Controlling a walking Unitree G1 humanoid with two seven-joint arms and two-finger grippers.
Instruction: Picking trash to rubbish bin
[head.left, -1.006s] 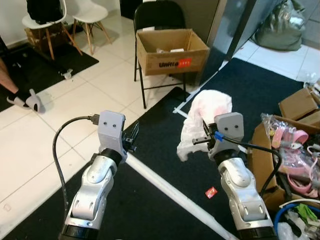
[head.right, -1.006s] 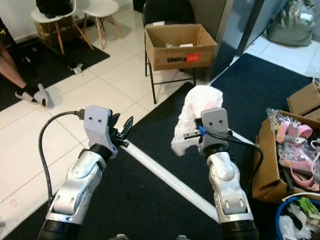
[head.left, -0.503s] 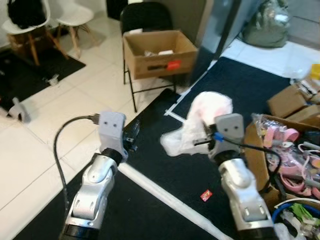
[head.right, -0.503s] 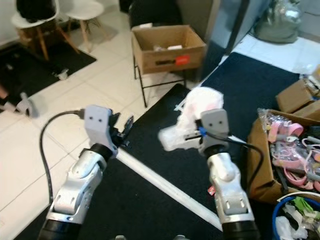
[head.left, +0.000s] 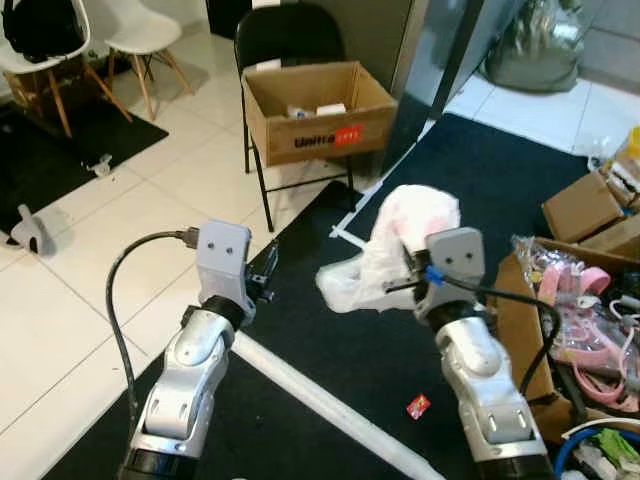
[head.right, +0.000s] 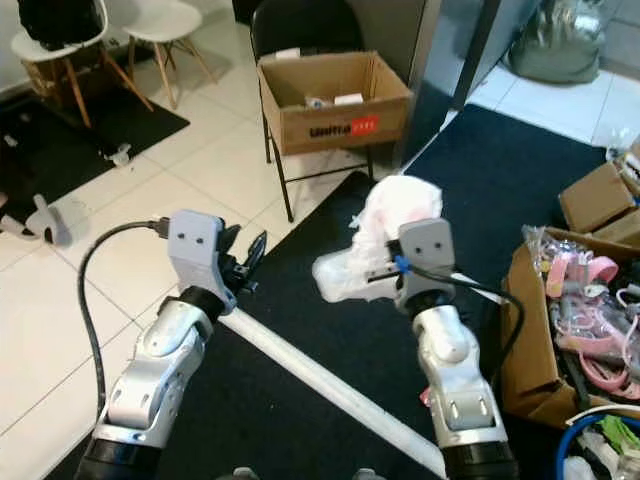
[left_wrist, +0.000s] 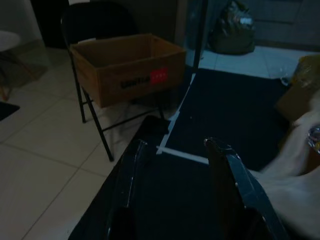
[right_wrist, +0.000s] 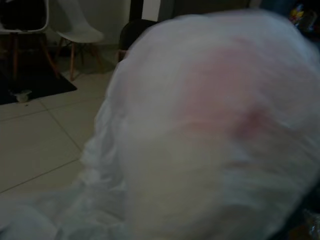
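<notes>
The right pincer (head.left: 408, 287) sat just right of centre in the left eye view, raised above the dark carpet (head.left: 500, 190), and it was clamped on a white plastic bag (head.left: 395, 250) with a pinkish patch near its top. The bag bulged up and away from the pincer's tips toward the upper middle of the frame, while a looser tail of it trailed off to the left of the pincer; the black fingers were largely buried in the plastic. In the right wrist view the bag (right_wrist: 210, 130) pressed close against the lens, blurred and pale. The left pincer (head.left: 266, 272) hung left of centre with its two fingers spread apart and nothing between them, well apart from the bag; the left wrist view showed those fingers (left_wrist: 127, 175) parted over the carpet edge. A white strip (head.left: 320, 405) ran diagonally across the carpet in the lower middle, and a small red wrapper (head.left: 418, 405) lay on the carpet beside the right arm. At the upper middle, an open cardboard box (head.left: 318, 110) rested on a black folding chair (head.left: 290, 40). At the right edge stood a carton crammed with pink items (head.left: 585, 310).
</notes>
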